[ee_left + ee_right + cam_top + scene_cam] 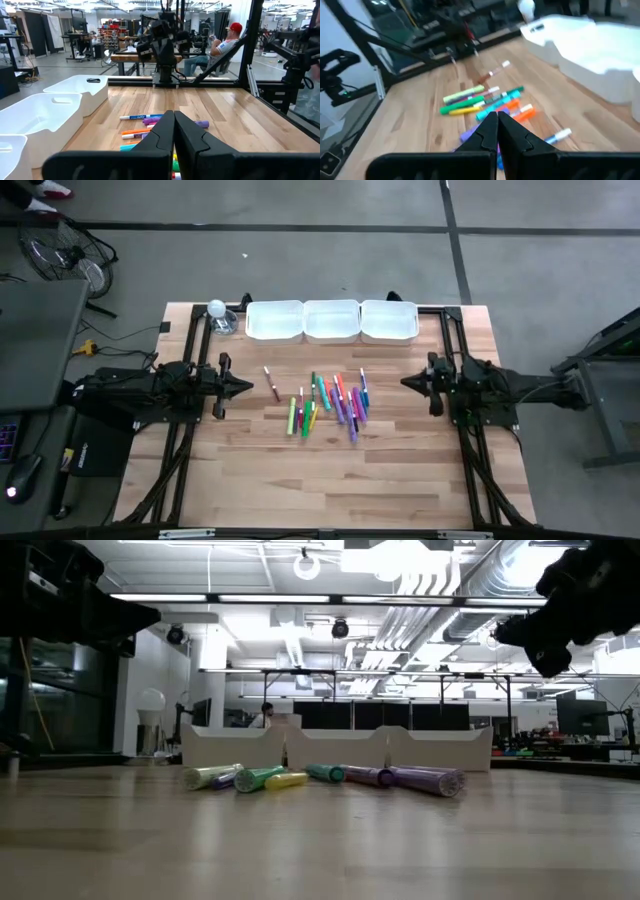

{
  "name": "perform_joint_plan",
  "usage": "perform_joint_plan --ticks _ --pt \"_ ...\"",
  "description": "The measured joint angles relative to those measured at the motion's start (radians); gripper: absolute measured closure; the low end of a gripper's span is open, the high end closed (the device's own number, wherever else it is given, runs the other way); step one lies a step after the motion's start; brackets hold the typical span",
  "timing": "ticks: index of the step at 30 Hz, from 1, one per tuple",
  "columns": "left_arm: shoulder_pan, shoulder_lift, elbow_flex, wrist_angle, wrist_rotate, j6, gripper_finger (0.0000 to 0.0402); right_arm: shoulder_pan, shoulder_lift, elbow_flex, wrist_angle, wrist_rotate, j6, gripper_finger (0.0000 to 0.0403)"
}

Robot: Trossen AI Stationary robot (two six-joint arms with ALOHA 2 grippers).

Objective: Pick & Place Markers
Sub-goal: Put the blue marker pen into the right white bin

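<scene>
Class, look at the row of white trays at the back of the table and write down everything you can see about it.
The three white rectangular plastic trays stand side by side in a row along the far edge of the wooden table, walls touching or nearly so. They look like glossy moulded plastic with rounded corners and tall walls. All sit upright, and what shows of their insides is empty. The coloured markers lie apart from them, mid-table.

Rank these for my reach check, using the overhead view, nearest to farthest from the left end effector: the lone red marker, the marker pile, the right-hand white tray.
1. Red marker, just beyond the left end effector.
2. Marker pile, table centre.
3. Right-hand white tray, far back edge.
</scene>
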State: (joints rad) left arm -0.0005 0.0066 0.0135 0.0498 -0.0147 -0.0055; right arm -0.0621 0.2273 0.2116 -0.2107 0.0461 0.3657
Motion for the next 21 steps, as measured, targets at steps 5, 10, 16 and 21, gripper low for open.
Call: perform_joint_plan --ticks 5,10,16,21 --pt "0.0 0.0 0.0 0.0 0.0 0.0 0.0401 -0.041 0.164 0.16 -0.071 -0.001 0.03 0.0402" --pt "0.0 0.0 0.0 0.0 0.0 0.0 0.0401 -0.084 0.33 0.289 -0.1 -0.001 0.03 0.0402" --pt "0.0 0.0 0.0 0.0 0.0 0.0 0.0401 -0.144 0.54 0.417 -0.128 -0.001 0.093 0.0402" --pt "0.0 0.0 0.0 0.0 0.0 0.0 0.0401 -0.198 0.743 0.538 -0.207 -0.001 0.217 0.0402"
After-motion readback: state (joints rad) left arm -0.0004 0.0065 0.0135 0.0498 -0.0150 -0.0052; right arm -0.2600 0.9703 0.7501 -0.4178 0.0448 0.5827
